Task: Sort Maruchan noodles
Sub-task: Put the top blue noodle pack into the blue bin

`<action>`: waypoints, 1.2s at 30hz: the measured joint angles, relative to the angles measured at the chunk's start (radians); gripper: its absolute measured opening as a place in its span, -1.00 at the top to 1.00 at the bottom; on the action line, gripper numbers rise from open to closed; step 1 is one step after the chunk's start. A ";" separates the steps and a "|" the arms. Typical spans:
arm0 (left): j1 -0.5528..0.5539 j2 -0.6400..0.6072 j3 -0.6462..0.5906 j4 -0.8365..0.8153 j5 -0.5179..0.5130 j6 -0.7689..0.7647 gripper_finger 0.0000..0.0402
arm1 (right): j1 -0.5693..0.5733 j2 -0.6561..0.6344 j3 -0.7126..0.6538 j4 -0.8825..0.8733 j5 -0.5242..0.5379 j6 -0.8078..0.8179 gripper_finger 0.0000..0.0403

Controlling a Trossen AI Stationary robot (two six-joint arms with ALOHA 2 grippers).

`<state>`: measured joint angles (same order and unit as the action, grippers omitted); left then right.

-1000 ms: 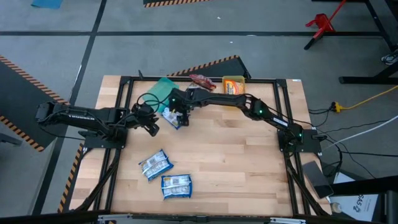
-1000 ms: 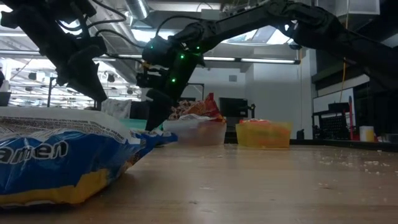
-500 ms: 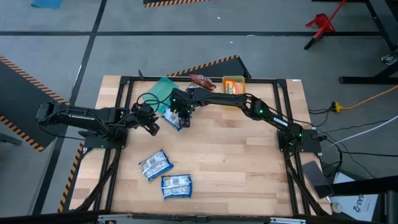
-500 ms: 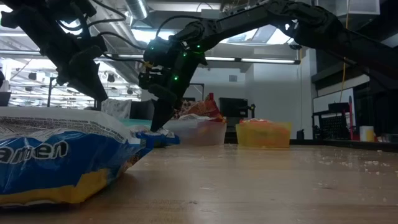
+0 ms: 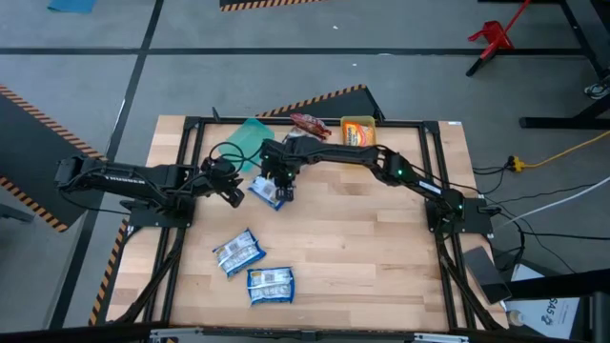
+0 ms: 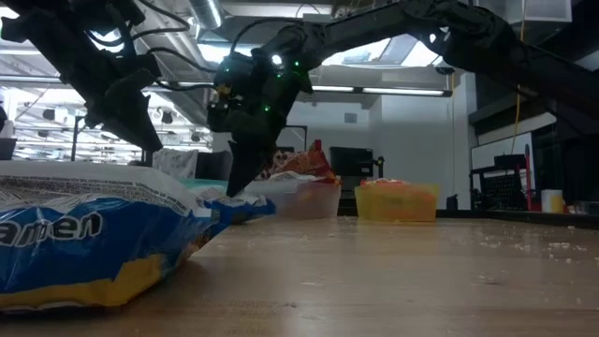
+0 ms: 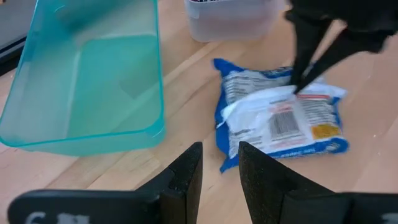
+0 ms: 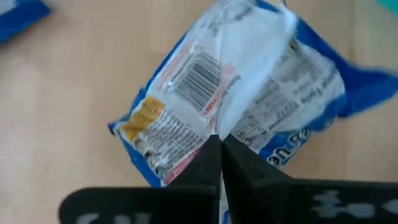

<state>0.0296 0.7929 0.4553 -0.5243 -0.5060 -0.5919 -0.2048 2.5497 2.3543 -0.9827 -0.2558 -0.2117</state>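
The right gripper's fingers [image 8: 219, 163] are pinched tight together on the back seam of a blue noodle packet [image 8: 230, 93], which lies barcode side up on the wooden table [image 5: 381, 248], just in front of the green bin [image 7: 87, 81]. The right gripper [image 5: 277, 181] comes down onto it from above. The left gripper [image 7: 216, 168] hovers just short of that same packet, fingers a narrow gap apart and empty.

Nearer the table's front edge than the green bin lie two more blue packets [image 5: 238, 252] [image 5: 271, 284], well apart from the held one. Beyond it, beside the green bin, stand a clear bin [image 5: 307, 124] with a red packet and a yellow bin [image 5: 357, 127].

The hold looks thin to me: only a fold of wrapper is caught, so the packet could swing, slip out or tear on the lift. The two grippers are also close enough to collide.

From overhead the gripper covers much of the packet, but I can see an orange packet in the yellow bin.
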 joint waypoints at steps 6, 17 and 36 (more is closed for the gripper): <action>0.000 0.000 0.000 0.000 -0.001 0.027 0.52 | 0.051 -0.049 0.001 -0.020 0.009 -0.022 1.00; -0.012 0.000 0.000 0.003 -0.012 0.063 0.52 | 0.087 -0.077 -0.023 0.105 0.133 0.089 0.81; -0.012 0.000 0.000 0.002 -0.006 0.071 0.52 | 0.101 -0.073 -0.366 0.560 0.432 0.293 -0.16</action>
<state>0.0174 0.7926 0.4553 -0.5224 -0.5124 -0.5209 -0.1041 2.4763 1.9882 -0.4230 0.1762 0.0811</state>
